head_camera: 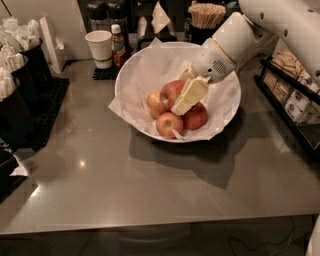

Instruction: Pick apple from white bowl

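Observation:
The white bowl point(142, 65), lined with crinkled white paper, stands at the back middle of the grey counter. Several apples lie in it. The apple point(167, 90), the largest and reddish-orange, sits at the back of the pile. A smaller yellowish-patched apple point(155, 104) is to its left, a darker red one point(196, 117) to its right, and another point(168, 124) in front. My gripper point(180, 95) reaches down into the bowl from the right, closing around the apple. Its near cream finger point(190, 95) lies across the apple's right side. The far finger shows just behind the apple.
A white paper cup point(99, 47) and a small sauce bottle point(117, 44) stand behind the bowl on the left. A holder of wooden stirrers point(205, 15) is behind. A black rack of packets point(295, 100) lines the right edge. Dark containers point(20, 80) stand at the left.

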`<state>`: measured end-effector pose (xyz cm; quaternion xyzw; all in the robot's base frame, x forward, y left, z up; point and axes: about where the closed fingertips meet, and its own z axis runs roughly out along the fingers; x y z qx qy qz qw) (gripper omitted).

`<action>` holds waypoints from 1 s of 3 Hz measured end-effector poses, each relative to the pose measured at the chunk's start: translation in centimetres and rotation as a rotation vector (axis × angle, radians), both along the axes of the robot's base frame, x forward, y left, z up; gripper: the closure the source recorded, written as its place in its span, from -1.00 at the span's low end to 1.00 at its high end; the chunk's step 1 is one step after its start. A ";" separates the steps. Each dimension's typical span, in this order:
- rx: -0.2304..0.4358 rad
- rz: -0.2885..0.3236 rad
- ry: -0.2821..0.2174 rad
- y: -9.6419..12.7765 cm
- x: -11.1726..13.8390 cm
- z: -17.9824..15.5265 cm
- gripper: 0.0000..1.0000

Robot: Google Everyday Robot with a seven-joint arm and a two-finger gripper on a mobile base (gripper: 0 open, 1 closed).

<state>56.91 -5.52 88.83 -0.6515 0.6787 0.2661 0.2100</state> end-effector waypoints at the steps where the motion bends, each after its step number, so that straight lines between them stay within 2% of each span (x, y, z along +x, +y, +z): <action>1: 0.034 0.026 -0.046 0.1 -1.3 1.5 1.00; 2: 0.037 0.026 -0.093 -0.4 -4.3 3.8 1.00; 3: 0.022 -0.032 -0.164 -2.0 -9.1 6.6 1.00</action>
